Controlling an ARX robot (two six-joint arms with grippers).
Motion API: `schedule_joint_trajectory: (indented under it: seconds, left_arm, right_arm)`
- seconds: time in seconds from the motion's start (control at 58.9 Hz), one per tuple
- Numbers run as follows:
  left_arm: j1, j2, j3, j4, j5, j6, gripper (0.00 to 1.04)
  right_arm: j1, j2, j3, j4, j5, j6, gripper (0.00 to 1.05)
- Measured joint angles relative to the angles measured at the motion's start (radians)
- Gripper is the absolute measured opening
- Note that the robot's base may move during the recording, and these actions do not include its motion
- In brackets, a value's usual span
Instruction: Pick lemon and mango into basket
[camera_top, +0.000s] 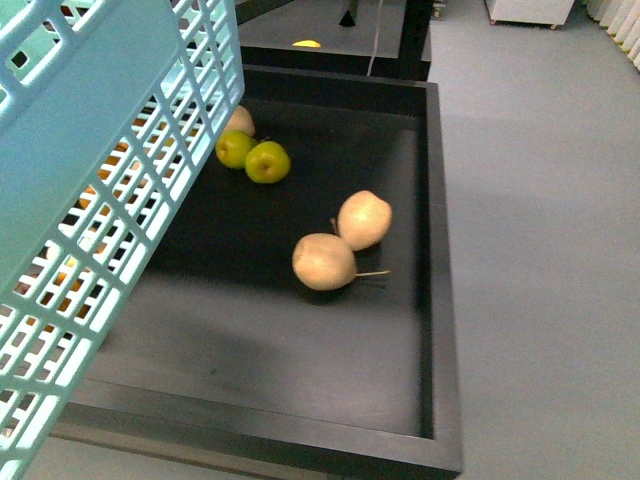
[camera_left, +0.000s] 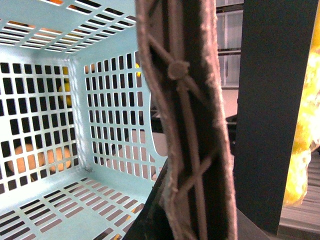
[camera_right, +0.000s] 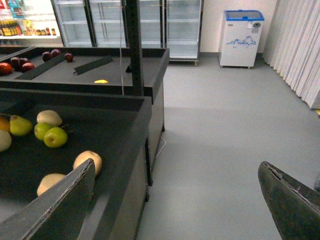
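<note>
One basket (camera_top: 90, 150) hangs tilted at near left, over the black tray (camera_top: 440, 300). Two green apples (camera_top: 267, 161) lie far and two tan pears (camera_top: 325, 262) in the middle, with open floor nearer. The right claw (camera_right: 176, 165) gapes wide and empty; the left claw (camera_left: 200, 150) grips the basket.

Light falls evenly from overhead, cool and slightly bluish, with no hard beams. On the dark desk (camera_top: 300, 330) it leaves only short, soft shadows tucked under the pale fruits (camera_top: 324, 262), and the matte surface gives back a faint sheen rather than glare. The basket (camera_top: 90, 150) above the desk sits so near my front camera that its slats look soft and a little washed out. In my left wrist view the brown handle (camera_left: 195, 150) is a close, grainy blur, and a yellow shape (camera_left: 302, 125) beyond it is overexposed. From my right wrist the room beyond the desk is bright and fairly sharp, while my right gripper (camera_right: 177, 165) shows dark but sharp.
</note>
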Motion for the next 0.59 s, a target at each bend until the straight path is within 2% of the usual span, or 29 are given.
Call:
schedule_joint_trajectory:
  seconds: [0.594]
  left_arm:
    - [0.0, 0.001, 0.0, 0.0, 0.003, -0.001, 0.05]
  right_arm:
    - [0.0, 0.001, 0.0, -0.001, 0.003, 0.0, 0.96]
